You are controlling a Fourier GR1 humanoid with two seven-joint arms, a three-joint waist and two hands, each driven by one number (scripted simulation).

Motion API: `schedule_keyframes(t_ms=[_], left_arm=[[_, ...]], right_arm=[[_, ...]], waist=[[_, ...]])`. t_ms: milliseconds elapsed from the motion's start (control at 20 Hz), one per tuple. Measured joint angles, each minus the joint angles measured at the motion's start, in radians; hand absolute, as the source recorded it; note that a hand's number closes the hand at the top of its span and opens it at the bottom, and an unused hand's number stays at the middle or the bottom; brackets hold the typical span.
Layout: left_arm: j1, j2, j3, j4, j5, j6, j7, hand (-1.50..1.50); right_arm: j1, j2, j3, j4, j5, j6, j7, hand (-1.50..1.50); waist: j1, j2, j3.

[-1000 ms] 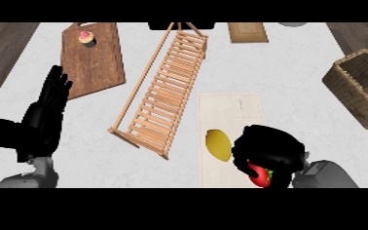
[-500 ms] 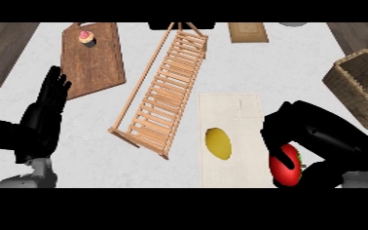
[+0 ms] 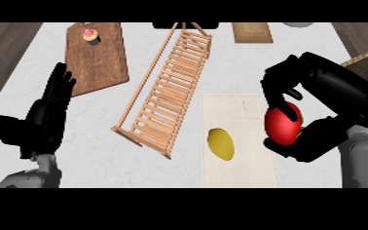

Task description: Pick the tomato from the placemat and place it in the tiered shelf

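The red tomato [image 3: 283, 124] is lifted off the cream placemat [image 3: 236, 164] and hangs over its right edge. My right hand [image 3: 289, 83] is shut on it, fingers curling over its top and the thumb below. A yellow lemon [image 3: 221, 144] lies on the placemat to the left of the tomato. The wooden tiered shelf [image 3: 167, 88] lies slanted across the middle of the counter, up and left of the placemat. My left hand [image 3: 50, 108] rests open at the left edge, fingers pointing up.
A dark wooden board [image 3: 96, 58] at the back left carries a pink cupcake [image 3: 90, 34]. A small tan board [image 3: 251, 32] lies at the back right. A wicker basket [image 3: 355, 61] shows at the right edge.
My right hand has risen with the tomato, moving up and away from the placemat's lower right corner. The left hand and the lemon have not moved.
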Motion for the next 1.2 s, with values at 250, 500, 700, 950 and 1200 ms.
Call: schedule_keyframes(t_ms=[250, 500, 700, 950, 1200], left_arm=[[-0.016, 0.001, 0.016, 0.021, 0.004, -0.016, -0.003, 0.0], [-0.017, -0.009, 0.011, -0.015, -0.009, -0.009, 0.031, 0.0], [-0.024, -0.016, 0.015, -0.004, -0.011, -0.017, 0.022, 0.0], [-0.011, -0.028, 0.01, -0.004, -0.026, -0.017, 0.01, 0.0], [0.012, -0.045, -0.002, -0.007, -0.041, -0.018, -0.008, 0.0]], right_arm=[[-0.117, 0.055, 0.022, 0.142, 0.054, -0.091, 0.016, 1.5], [-0.157, 0.113, 0.068, 0.276, 0.134, -0.2, -0.028, 1.5], [-0.209, 0.153, 0.083, 0.385, 0.175, -0.28, -0.072, 1.5], [-0.278, 0.193, 0.104, 0.566, 0.212, -0.417, -0.156, 1.5], [-0.34, 0.205, 0.144, 0.733, 0.222, -0.53, -0.238, 1.5]], waist=[[0.004, 0.002, 0.0], [0.007, 0.002, 0.0], [0.006, 0.002, 0.001], [0.01, 0.004, 0.001], [0.012, 0.004, 0.001]])
